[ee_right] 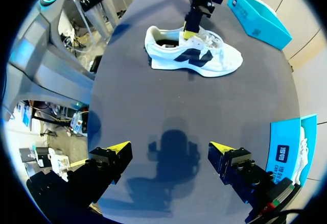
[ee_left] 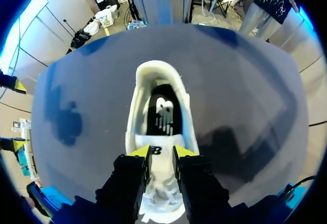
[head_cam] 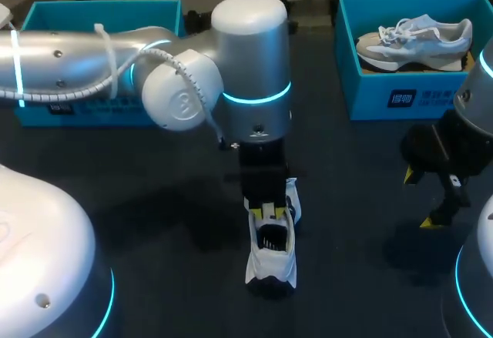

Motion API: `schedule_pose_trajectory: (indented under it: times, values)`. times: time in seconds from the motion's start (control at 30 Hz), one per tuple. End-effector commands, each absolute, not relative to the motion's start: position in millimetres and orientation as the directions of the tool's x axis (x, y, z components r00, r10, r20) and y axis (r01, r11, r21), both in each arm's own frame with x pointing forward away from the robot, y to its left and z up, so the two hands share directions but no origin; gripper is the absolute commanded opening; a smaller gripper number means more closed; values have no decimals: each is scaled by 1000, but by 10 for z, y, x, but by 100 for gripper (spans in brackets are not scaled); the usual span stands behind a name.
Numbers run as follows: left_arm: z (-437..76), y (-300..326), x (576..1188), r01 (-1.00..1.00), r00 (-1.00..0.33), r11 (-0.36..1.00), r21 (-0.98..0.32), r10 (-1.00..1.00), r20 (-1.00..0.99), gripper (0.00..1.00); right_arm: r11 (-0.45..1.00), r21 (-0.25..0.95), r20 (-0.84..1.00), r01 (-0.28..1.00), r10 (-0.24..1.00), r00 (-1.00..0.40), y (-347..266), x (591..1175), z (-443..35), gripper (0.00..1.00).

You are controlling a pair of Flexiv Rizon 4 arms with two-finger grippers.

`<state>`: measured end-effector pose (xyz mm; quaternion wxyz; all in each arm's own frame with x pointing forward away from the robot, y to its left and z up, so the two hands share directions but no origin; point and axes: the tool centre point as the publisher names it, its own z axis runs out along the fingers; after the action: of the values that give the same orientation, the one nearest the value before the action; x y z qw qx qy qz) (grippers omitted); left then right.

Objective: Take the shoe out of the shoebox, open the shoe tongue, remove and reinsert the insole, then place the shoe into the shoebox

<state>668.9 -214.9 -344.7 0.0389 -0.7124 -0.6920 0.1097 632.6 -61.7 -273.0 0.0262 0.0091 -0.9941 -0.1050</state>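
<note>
A white shoe (head_cam: pixel 271 255) with a dark side logo lies on the dark table in the middle, also seen side-on as the shoe (ee_right: pixel 194 55) in the right wrist view. My left gripper (head_cam: pixel 269 213) comes down from above and is shut on the shoe's tongue (ee_left: pixel 156 151), pinched between its yellow tips. Ahead of the fingers the shoe's mouth gapes, showing the dark insole (ee_left: pixel 162 114) inside. My right gripper (head_cam: pixel 431 193) hangs open over the table at the right, well apart from the shoe, with nothing between its fingers (ee_right: pixel 116 148).
A blue shoebox (head_cam: pixel 400 95) at the back right holds a second pale shoe (head_cam: pixel 416 36). Another blue shoebox (head_cam: pixel 46 16) stands at the back left, partly hidden by my left arm. Bare table lies between the shoe and my right gripper.
</note>
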Motion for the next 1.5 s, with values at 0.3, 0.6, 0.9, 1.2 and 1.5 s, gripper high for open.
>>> schedule_pose_trajectory:
  times: [0.3,0.6,0.9,1.2,1.5]
  values:
    - [-2752,-1977,6522,973,-160,140,-183,982,-101,78,978,208,49,-13,-23,-999,-617,6319,-2738,100]
    - [-2594,-1855,6387,920,-361,355,167,932,9,100,978,208,49,-13,-23,-999,-617,6319,-2738,100]
    - [-2594,-1855,6387,920,-361,355,167,932,9,100,978,208,49,-13,-23,-999,-617,6319,-2738,100]
    - [-2633,-1843,5793,758,-636,617,209,771,28,100,978,208,49,-13,-23,-999,-617,6319,-2738,100]
    - [-2739,-1800,5593,441,-897,893,90,436,70,100,978,208,49,-13,-23,-999,-617,6319,-2738,100]
